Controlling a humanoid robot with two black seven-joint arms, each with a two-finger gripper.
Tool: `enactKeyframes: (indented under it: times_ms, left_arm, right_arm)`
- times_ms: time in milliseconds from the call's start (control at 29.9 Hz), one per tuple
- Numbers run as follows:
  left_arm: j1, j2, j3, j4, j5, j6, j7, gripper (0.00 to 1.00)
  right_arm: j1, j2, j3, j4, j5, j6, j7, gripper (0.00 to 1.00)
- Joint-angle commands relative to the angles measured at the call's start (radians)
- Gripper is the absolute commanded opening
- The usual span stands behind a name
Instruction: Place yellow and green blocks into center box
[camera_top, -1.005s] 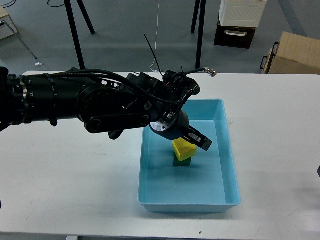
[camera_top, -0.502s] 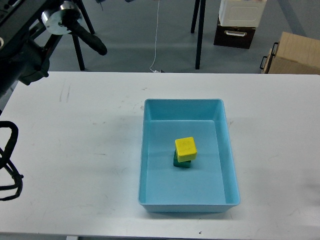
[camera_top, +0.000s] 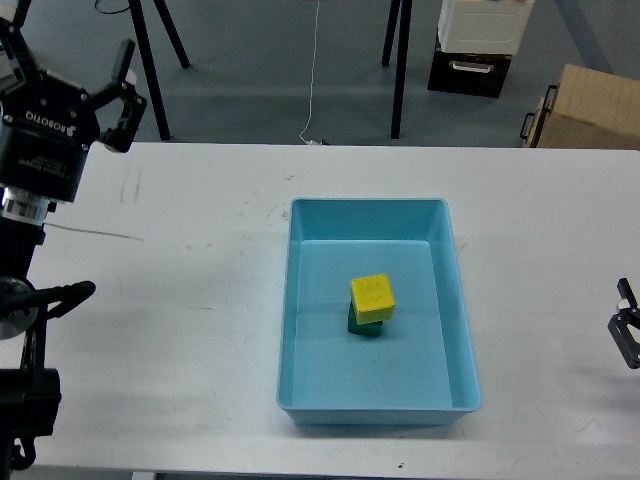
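A yellow block (camera_top: 372, 296) sits on top of a green block (camera_top: 362, 325) inside the light blue box (camera_top: 300, 300) at the middle of the white table. My left gripper (camera_top: 70, 45) is raised at the far left, well away from the box, with its fingers spread and nothing between them. Only a small black part of my right gripper (camera_top: 627, 326) shows at the right edge, low over the table, and its two fingers stand open.
My left arm's black body (camera_top: 35, 150) and lower links (camera_top: 25, 310) fill the left edge. Beyond the table stand tripod legs (camera_top: 400, 70), a black and white case (camera_top: 478, 45) and a cardboard box (camera_top: 590, 110).
My left arm has let go of the yellow block over the box and swung away to the far left. The yellow block stays stacked on the green one. The right gripper has come into view.
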Motion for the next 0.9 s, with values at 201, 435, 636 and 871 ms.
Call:
enactKeyframes:
  times_ms: [201, 435, 636, 871]
  left_arm:
    - [0.334, -0.003, 0.023, -0.047, -0.459, 0.0, -0.004, 1.0]
    - [0.542, -0.003, 0.089, -0.121, -0.495, 0.0, -0.038, 1.0]
    - [0.651, -0.003, 0.163, -0.127, -0.539, 0.0, -0.088, 1.0]
    - [0.717, -0.003, 0.247, -0.127, -0.539, 0.0, -0.112, 1.0]
  right_arm:
    - [-0.1, 0.013, -0.015, 0.098, -0.028, 0.0, 0.006, 1.0]
    - [-0.106, 0.04, -0.029, 0.088, -0.029, 0.0, 0.02, 1.0]
    - [-0.124, 0.034, -0.026, 0.1, -0.028, 0.0, 0.026, 1.0]
    - [-0.153, 0.026, 0.002, 0.144, -0.028, 0.0, 0.033, 1.0]
